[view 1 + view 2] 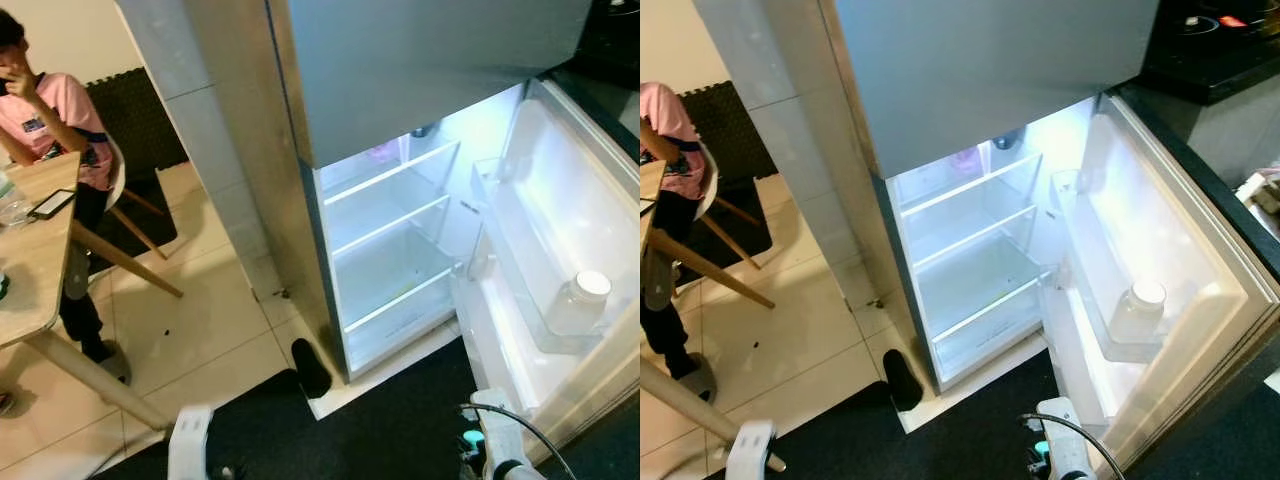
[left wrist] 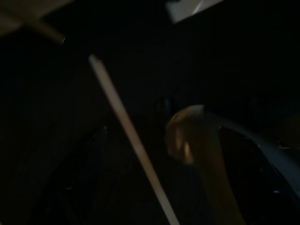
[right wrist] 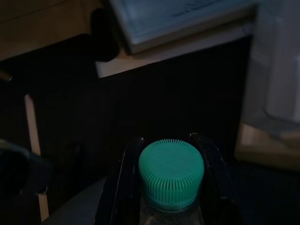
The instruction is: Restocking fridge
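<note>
The fridge (image 1: pixel 400 250) stands open in front of me, its lit glass shelves (image 1: pixel 395 225) mostly bare. Its door (image 1: pixel 560 250) swings out to my right. A clear jar with a white lid (image 1: pixel 580 300) stands in a door bin. My right gripper (image 3: pixel 169 149) is low, in front of the door, shut on a clear bottle with a green ribbed cap (image 3: pixel 171 173); the cap (image 1: pixel 472 438) also shows beside my right arm (image 1: pixel 500 450). My left arm (image 1: pixel 190 440) hangs low at my left over the dark mat. Its wrist view is very dark, with a yellowish curved shape (image 2: pixel 197 150).
A dark mat (image 1: pixel 380 430) lies before the fridge. A tiled pillar (image 1: pixel 215 150) stands left of it. Further left is a wooden table (image 1: pixel 35 250) holding a phone (image 1: pixel 52 203), with a seated person in a pink shirt (image 1: pixel 65 115). A black counter (image 1: pixel 1220 50) lies beyond the door.
</note>
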`<state>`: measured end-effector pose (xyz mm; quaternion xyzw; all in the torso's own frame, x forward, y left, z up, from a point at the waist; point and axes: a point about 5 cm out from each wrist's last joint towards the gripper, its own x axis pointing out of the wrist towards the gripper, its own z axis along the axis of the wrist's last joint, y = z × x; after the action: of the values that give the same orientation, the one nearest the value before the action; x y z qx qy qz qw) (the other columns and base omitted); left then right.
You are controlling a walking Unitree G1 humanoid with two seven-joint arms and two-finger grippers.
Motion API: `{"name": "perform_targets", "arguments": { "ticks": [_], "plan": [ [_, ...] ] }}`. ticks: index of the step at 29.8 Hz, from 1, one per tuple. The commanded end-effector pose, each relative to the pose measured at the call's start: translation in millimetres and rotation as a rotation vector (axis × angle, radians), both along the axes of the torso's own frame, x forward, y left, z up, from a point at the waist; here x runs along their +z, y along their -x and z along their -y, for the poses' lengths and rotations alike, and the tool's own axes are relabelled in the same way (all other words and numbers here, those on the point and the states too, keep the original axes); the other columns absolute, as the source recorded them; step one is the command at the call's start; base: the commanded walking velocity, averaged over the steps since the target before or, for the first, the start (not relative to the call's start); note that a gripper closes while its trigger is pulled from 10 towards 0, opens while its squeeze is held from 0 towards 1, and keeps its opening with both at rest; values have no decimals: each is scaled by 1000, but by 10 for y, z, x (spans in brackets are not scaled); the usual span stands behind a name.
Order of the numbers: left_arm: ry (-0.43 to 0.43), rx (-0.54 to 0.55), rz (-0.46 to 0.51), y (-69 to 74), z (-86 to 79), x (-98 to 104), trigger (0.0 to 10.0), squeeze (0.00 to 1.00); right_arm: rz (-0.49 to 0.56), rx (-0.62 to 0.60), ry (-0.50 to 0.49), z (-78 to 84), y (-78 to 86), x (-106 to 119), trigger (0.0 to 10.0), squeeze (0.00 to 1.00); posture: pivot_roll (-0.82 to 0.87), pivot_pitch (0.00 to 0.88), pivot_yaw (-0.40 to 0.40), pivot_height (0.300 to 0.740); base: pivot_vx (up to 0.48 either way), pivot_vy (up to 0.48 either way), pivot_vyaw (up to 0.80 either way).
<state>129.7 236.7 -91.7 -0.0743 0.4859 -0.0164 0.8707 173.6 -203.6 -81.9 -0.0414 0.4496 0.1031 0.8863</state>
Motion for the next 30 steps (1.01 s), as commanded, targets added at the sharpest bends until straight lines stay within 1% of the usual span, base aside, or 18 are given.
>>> {"name": "perform_targets", "arguments": {
  "ticks": [1,3,4,6,7,9,10,12,13,16,17,20,22,25,26,28,29,30],
  "plan": [
    [-8,17,14,-47,29,6,10000,0,15,54,-47,-125,-45,12,10000,0,-123,0,82,740,0,0,0],
    [2,7,37,-124,125,10,10000,0,54,109,-128,-243,-146,68,10000,0,-120,0,79,740,0,0,0],
    [2,7,37,-124,125,10,10000,0,54,109,-128,-243,-146,68,10000,0,-120,0,79,740,0,0,0],
    [9,-20,44,-166,209,8,10000,0,105,148,-192,-338,-273,147,10000,0,-126,0,80,740,0,0,0],
    [9,-20,44,-166,209,8,10000,0,105,148,-192,-338,-273,147,10000,0,-126,0,80,740,0,0,0],
    [13,-63,36,-173,302,-8,10000,0,202,168,-252,-423,-517,309,10000,0,-141,0,81,740,0,0,0],
    [13,-63,36,-173,302,-8,10000,0,202,168,-252,-423,-517,309,10000,0,-141,0,81,740,0,0,0],
    [7,-81,28,-173,345,-18,10000,0,277,175,-267,-453,-695,441,10000,0,-143,0,80,740,0,0,0],
    [7,-81,28,-173,345,-18,10000,0,277,175,-267,-453,-695,441,10000,0,-143,0,80,740,0,0,0],
    [-3,-89,24,-175,363,-23,10000,0,368,176,-262,-442,-902,614,10000,0,-138,0,73,740,0,0,0],
    [-3,-89,24,-175,363,-23,10000,0,368,176,-262,-442,-902,614,10000,0,-138,0,73,740,0,0,0],
    [-7,-91,20,-165,370,-28,10000,0,410,178,-249,-426,-989,694,10000,0,-137,0,72,740,0,0,0],
    [-8,-87,17,-152,370,-33,10000,0,445,158,-205,-387,-1060,754,10000,0,-136,0,72,740,0,0,0],
    [-7,-84,14,-137,374,-39,10000,0,456,128,-171,-340,-1089,772,10000,0,-134,0,70,740,0,0,0],
    [-6,-81,10,-119,378,-47,10000,0,460,95,-133,-283,-1104,779,10000,0,-131,0,69,740,0,0,0],
    [-6,-81,10,-119,378,-47,10000,0,460,95,-133,-283,-1104,779,10000,0,-131,0,69,740,0,0,0],
    [-4,-78,7,-102,383,-53,10000,0,463,52,-89,-204,-1113,783,10000,0,-128,0,67,740,0,0,0],
    [-4,-78,7,-102,383,-53,10000,0,463,52,-89,-204,-1113,783,10000,0,-128,0,67,740,0,0,0]
  ]
}}
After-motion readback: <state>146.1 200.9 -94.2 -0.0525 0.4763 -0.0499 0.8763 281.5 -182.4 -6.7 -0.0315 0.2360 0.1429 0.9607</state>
